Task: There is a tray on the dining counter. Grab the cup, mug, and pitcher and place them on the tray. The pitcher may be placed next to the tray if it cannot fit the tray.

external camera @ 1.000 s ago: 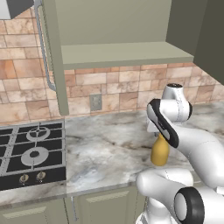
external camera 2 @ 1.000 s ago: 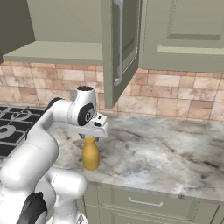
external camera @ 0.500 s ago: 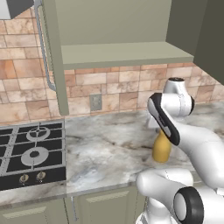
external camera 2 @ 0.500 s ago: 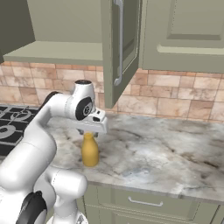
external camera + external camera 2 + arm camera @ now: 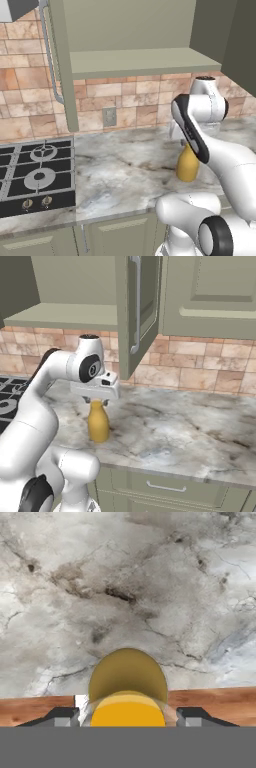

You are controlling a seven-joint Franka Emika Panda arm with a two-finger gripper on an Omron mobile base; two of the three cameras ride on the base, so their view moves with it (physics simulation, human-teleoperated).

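The pitcher (image 5: 98, 423) stands upright on the marbled wall counter (image 5: 190, 431), near its front edge, with the gas stove (image 5: 30, 175) well off to one side and the brick backsplash (image 5: 130, 107) behind it. In the hand view you look straight down on its rounded body and narrow mouth (image 5: 128, 699), sitting squarely between the two dark finger tips.

Your gripper (image 5: 98, 401) hangs directly over the neck, the hand pointing down at the counter. The jaws stand wide, one finger on each side of the neck with a clear gap to it; nothing is held yet.

By the look of it, you are at the pick-up of the pitcher, the approach all but lined up. The tray, cup and mug are elsewhere, so how the rest of the task stands cannot be judged from here.

The next move calls for a short straight descent so the fingers bracket the neck or upper shoulder, then a firm close. Keep it centred: the body is round and smooth, and an off-axis squeeze could tip the pitcher or let it slide. After that, lift clear before carrying it to the dining counter.
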